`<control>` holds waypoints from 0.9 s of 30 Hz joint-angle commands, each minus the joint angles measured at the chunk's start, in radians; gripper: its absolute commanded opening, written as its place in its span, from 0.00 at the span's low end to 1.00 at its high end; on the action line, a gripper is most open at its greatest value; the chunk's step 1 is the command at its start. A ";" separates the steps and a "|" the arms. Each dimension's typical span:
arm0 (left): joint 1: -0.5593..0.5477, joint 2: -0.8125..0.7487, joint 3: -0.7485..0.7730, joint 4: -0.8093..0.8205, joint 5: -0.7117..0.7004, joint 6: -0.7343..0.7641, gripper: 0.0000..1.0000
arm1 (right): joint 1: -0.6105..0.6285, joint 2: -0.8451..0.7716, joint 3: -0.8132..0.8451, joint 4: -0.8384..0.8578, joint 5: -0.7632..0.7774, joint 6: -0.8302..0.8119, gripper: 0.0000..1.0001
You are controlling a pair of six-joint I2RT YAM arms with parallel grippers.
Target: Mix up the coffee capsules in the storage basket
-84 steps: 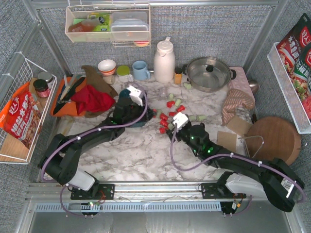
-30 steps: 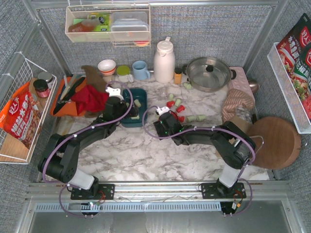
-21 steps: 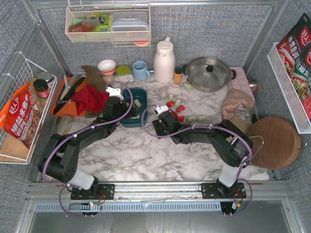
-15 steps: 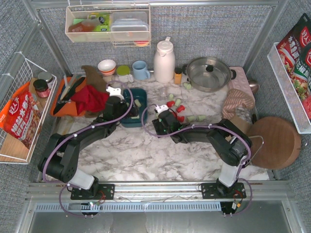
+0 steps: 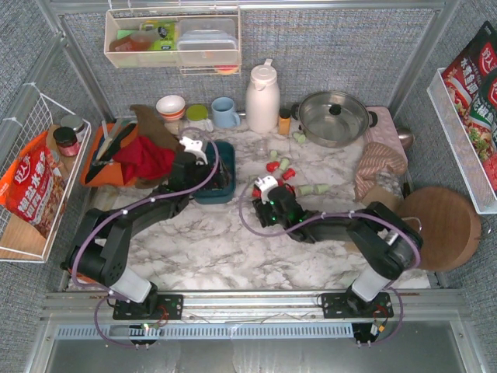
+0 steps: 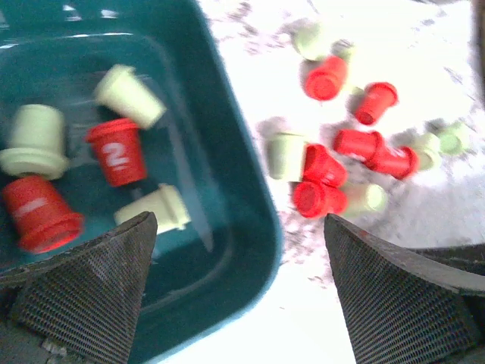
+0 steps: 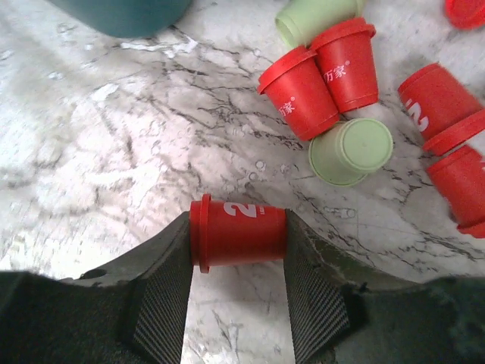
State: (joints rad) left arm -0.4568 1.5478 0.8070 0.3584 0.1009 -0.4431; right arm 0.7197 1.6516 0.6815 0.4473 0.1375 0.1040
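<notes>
The storage basket (image 5: 220, 189) is a dark teal tray left of the table's middle. In the left wrist view several red and pale green coffee capsules (image 6: 117, 152) lie inside it. My left gripper (image 6: 241, 292) hangs open above the basket's right wall (image 6: 227, 152). More coffee capsules (image 5: 281, 167) lie loose on the marble to the basket's right. My right gripper (image 7: 239, 227) is shut on a red capsule (image 7: 242, 241) lying sideways between its fingers, just above the marble. Red and green capsules (image 7: 318, 72) lie just beyond it.
At the back stand a white jug (image 5: 262, 97), a steel pot (image 5: 334, 116), a blue mug (image 5: 225, 113) and a bowl (image 5: 171, 106). An orange tray with a red cloth (image 5: 144, 159) lies left of the basket. A striped cloth (image 5: 380, 163) and a round wooden board (image 5: 435, 225) lie to the right.
My right gripper has drawn back a little toward the near edge and closed on a red capsule. My left gripper has shifted left, over the basket, still open.
</notes>
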 commanded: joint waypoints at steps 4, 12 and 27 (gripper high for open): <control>-0.103 0.020 0.027 0.060 0.166 0.084 1.00 | 0.042 -0.108 -0.268 0.712 -0.170 -0.431 0.30; -0.193 -0.036 -0.021 0.195 0.308 0.107 0.98 | 0.058 -0.134 -0.336 0.887 -0.177 -0.622 0.30; -0.227 -0.010 0.001 0.195 0.511 0.136 0.59 | 0.077 -0.224 -0.365 0.875 -0.141 -0.685 0.30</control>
State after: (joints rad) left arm -0.6846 1.5307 0.7918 0.5488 0.5552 -0.3218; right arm 0.7940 1.4559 0.3191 1.3003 -0.0040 -0.5594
